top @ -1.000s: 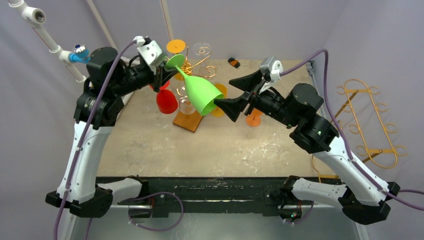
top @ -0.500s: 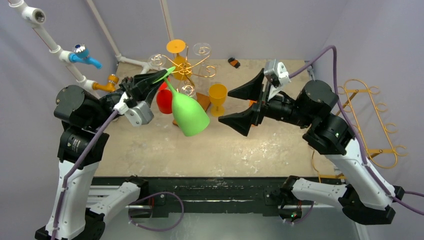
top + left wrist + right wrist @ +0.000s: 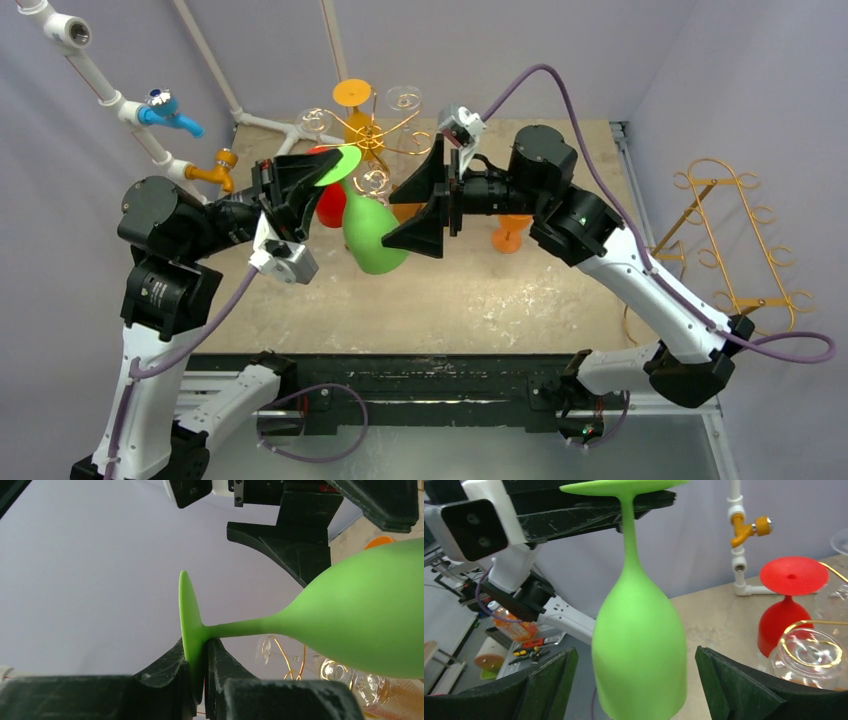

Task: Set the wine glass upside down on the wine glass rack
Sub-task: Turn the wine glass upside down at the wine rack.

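The green wine glass (image 3: 372,235) hangs upside down, bowl down, above the table in front of the gold wire rack (image 3: 378,135). My left gripper (image 3: 312,180) is shut on the rim of its foot; in the left wrist view the foot (image 3: 189,620) is pinched between the gripper's (image 3: 202,652) two black fingers. My right gripper (image 3: 418,208) is open just right of the bowl. In the right wrist view the bowl (image 3: 639,645) sits between the spread jaws of the gripper (image 3: 639,690) without touching them.
The rack on its wooden base holds an orange glass (image 3: 352,93) and clear glasses (image 3: 404,97). A red glass (image 3: 330,200) hangs upside down on it, also in the right wrist view (image 3: 791,600). An orange glass (image 3: 510,235) stands behind the right arm. A second gold rack (image 3: 735,240) lies off the table's right edge.
My left arm has swung the green glass to a bowl-down hang. My right arm has moved left, bringing its open jaws to either side of the bowl.
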